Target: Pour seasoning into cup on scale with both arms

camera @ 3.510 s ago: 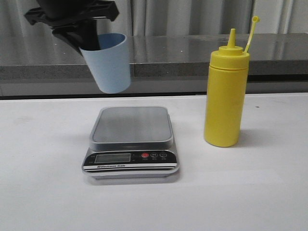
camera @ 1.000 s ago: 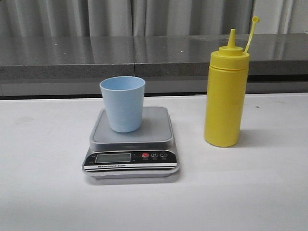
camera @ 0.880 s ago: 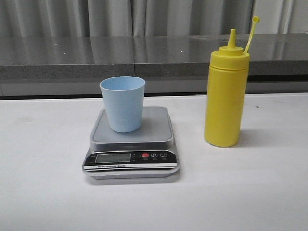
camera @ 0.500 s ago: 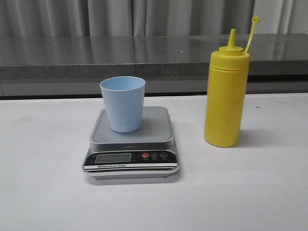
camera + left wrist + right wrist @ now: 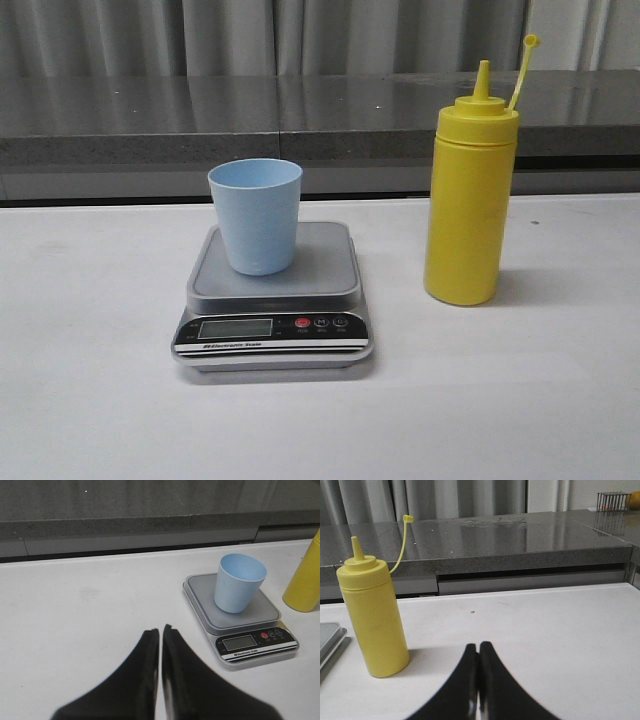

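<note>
Front view shows only cup (image 5: 255,215) on scale (image 5: 272,298) beside seasoning bottle (image 5: 470,185); wrist views reveal left hand (image 5: 160,632) and right hand (image 5: 478,650), both pinched narrow, empty.

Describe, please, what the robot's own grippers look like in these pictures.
Only the fingers show, one pair in each wrist view. The left gripper has two matte black fingers, broad at the base and curving to narrow tips. The right gripper looks the same: smooth black, tapered, with slightly rounded ends. No cables, labels or markings are visible on either, and the front view shows neither arm.
</note>
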Tool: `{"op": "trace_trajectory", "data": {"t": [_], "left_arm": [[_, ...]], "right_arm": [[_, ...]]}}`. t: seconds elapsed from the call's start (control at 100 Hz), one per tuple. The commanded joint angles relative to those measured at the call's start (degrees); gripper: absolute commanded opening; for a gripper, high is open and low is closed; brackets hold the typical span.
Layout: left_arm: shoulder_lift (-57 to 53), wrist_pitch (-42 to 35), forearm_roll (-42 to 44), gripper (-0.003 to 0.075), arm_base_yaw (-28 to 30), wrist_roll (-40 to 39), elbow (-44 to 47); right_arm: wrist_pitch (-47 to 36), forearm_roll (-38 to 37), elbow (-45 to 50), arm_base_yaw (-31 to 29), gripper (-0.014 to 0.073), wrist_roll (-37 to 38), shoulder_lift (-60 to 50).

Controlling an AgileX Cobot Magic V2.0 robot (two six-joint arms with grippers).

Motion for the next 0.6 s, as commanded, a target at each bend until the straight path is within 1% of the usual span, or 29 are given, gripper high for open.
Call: {"op": "trace_trajectory", "data": {"t": [0.0,0.15,0.27,0.44,0.59], "left_arm": [[-2.2,-4.3,-0.3,0.0011,0.1,-0.8,-0.5],[-4.0,-4.0,-0.2,0.0011,0.1,-0.8,-0.3],[-4.0,-4.0,-0.2,0.0011,0.1,-0.8,-0.3],[-4.0,-4.0,-0.2,0.0011,0.1,-0.8,-0.3],[-4.0,-4.0,-0.2,0.0011,0.1,-0.8,-0.3]], "right_arm": [[-4.7,-0.3,-0.9,-0.3,-0.0067,-0.3,-0.7],[-1.4,-0.3,-4.3,-0.3,-0.0067,-0.3,0.3],[4.1,-0.3,-9.6,-0.3,-0.0067,-0.3,4.2],[9.5,-0.3,-16.9,-0.3,-0.0067,-0.3,13.2],[9.8,-0.3,-21.6,-0.2,-0.0067,-0.3,22.1]]}}
